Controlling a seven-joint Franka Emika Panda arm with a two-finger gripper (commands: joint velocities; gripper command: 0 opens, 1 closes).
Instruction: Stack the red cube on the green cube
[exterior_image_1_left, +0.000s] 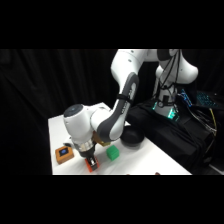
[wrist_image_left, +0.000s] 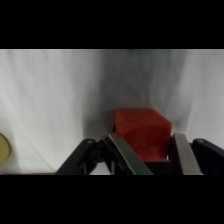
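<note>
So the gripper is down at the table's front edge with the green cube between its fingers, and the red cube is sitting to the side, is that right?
Not quite: the colours are swapped. The wrist view shows the red cube between the fingers of the gripper. In the side view the green cube sits free on the table, beside the gripper.

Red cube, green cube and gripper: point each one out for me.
red cube (wrist_image_left: 141, 132), wrist view, its top face.
green cube (exterior_image_1_left: 113, 153), side view, its front face.
gripper (wrist_image_left: 148, 152), wrist view, midway between the fingertips.
</note>
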